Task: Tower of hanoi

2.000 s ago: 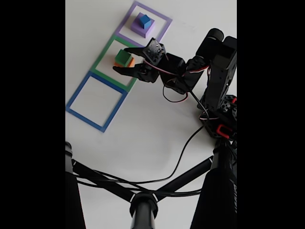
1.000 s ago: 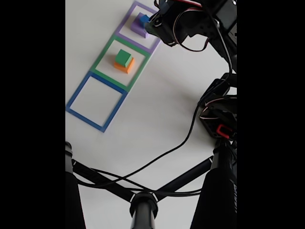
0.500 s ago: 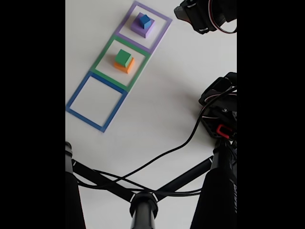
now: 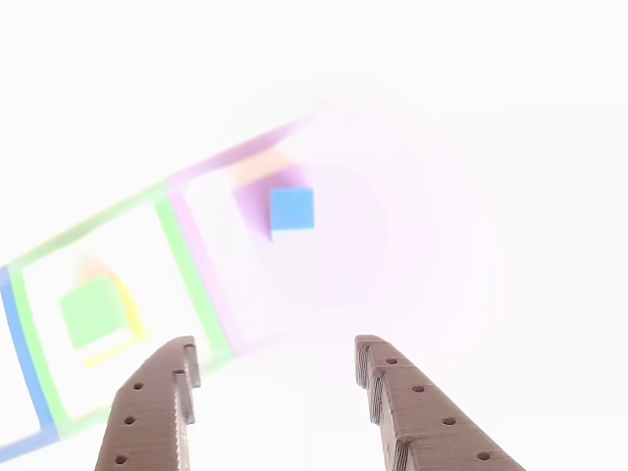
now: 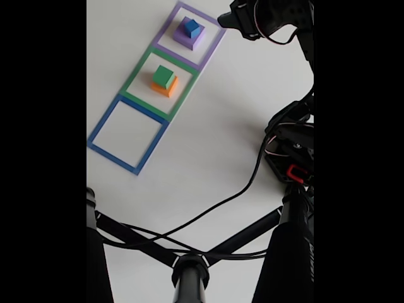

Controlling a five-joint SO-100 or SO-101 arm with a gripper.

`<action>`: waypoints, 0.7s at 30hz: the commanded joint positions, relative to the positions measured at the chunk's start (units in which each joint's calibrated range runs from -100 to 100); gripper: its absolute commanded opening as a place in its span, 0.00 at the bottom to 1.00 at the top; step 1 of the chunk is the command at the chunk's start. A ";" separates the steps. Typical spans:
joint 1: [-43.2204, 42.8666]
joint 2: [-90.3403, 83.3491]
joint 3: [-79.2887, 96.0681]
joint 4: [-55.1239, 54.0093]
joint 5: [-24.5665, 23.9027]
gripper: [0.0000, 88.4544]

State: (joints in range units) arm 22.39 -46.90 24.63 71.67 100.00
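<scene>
Lying across the fixed view is a white table [image 5: 208, 126], bright and washed out in the other view. Three taped squares run diagonally in the upper left of the fixed view: purple square [image 5: 218, 39] uppermost, green square [image 5: 140, 72] in the middle, blue square [image 5: 104, 123] lowest. The blue cube [image 5: 192, 28] sits on the purple block [image 5: 183, 39] inside the purple square; the green block [image 5: 163, 76] sits on an orange-yellow block [image 5: 165, 88] inside the green square. The gripper [image 4: 277, 365] enters the other view from the bottom edge, its two brown fingers [image 4: 152, 412] apart and holding nothing, above and short of the cube [image 4: 291, 209]. In the fixed view the arm [image 5: 268, 16] occupies the upper right, just right of the purple square. A black cable [image 5: 221, 202] crosses the table; dark tripod legs [image 5: 136, 237] fill the bottom.
</scene>
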 commanded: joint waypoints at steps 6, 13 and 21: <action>3.21 -2.15 34.92 -47.78 0.00 0.29; 3.88 4.71 44.92 -66.33 0.00 0.31; 3.98 19.16 50.10 -88.59 0.00 0.31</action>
State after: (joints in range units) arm 25.91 -32.97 74.24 -6.18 100.00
